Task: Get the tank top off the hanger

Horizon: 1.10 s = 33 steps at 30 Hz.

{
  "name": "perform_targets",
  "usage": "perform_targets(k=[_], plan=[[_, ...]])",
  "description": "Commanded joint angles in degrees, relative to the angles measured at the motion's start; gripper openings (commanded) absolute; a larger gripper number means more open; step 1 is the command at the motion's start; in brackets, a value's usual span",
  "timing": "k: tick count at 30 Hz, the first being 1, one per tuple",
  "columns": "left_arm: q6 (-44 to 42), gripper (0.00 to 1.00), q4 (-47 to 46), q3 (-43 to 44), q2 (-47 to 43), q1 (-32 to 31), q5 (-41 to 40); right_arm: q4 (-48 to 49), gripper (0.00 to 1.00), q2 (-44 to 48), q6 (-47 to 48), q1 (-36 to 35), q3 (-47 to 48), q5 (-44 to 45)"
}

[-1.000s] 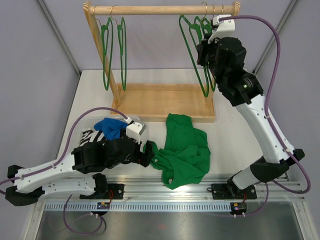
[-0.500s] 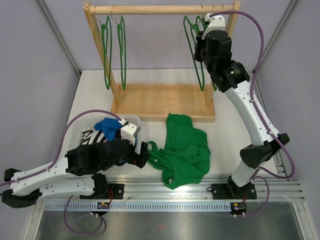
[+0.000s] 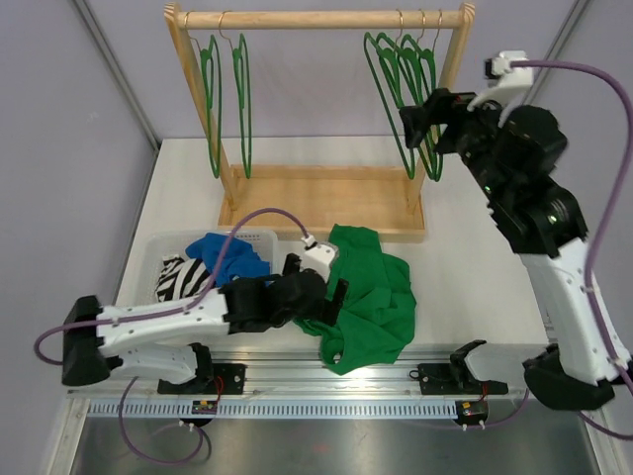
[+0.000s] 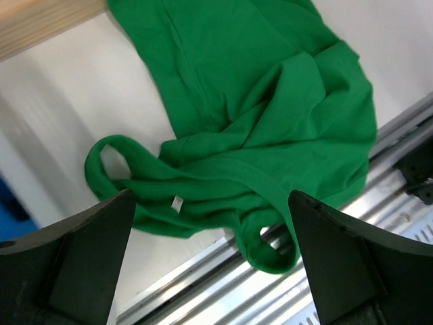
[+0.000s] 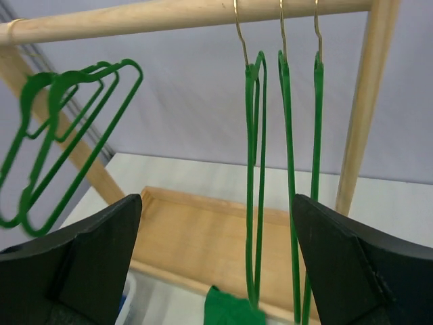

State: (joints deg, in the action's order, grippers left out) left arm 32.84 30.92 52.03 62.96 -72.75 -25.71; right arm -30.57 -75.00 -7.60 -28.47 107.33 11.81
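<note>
Though crumpled, the tank top [image 3: 368, 295] lies lengthwise toward me, straps [image 4: 111, 162] nearest; left fingers [image 4: 64, 267] spread above, right fingers [image 5: 74, 271] spread aloft.

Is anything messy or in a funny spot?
Yes. The green tank top lies crumpled on the table, not hung up, and one edge flops over the metal rail at the front. The hangers all hang bare.

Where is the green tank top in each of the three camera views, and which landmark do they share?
Top external: green tank top lies lower centre, in front of the rack.
Left wrist: it fills the centre.
Right wrist: only a corner shows at the bottom edge.
Shared landmark: wooden rack base.
</note>
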Motion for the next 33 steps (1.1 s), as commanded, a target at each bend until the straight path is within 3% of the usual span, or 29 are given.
perform_targets(k=[1,6,10,17,19,20,22,24,33], plan=[[-0.76,0.99,-9.90,3.41,8.91,-0.11,1.09,-0.27,1.00,10.80,-1.98,0.17,-5.61,-5.30],[-1.64,0.99,-10.79,9.13,21.66,0.07,5.05,-0.98,0.99,24.71,-1.72,0.17,-18.36,-15.12],[-1.73,0.99,-12.19,12.30,29.93,0.33,7.78,-3.35,1.00,35.95,-2.16,0.17,-28.29,-17.35],[-1.64,0.99,-11.49,17.84,46.00,0.24,9.98,-8.54,0.99,44.15,-2.69,0.17,-32.71,-16.73],[-1.11,0.85,-10.88,18.54,47.69,0.15,11.21,-9.95,0.99,44.85,-2.51,0.17,-32.36,-17.00],[-1.02,0.72,-11.14,18.46,47.87,-0.02,11.65,-10.21,1.00,45.12,-2.16,0.17,-32.18,-17.09],[-0.24,0.30,-12.10,17.14,47.00,-0.11,11.48,-10.83,0.99,45.82,-2.16,0.08,-32.09,-16.91],[0.12,0.00,-11.59,16.61,44.72,-0.11,9.91,-10.83,0.99,46.70,-2.07,0.17,-32.27,-17.00],[-2.34,0.00,-0.96,18.72,26.53,-0.37,-4.14,-10.30,0.99,48.11,-1.72,0.17,-32.97,-16.47]])
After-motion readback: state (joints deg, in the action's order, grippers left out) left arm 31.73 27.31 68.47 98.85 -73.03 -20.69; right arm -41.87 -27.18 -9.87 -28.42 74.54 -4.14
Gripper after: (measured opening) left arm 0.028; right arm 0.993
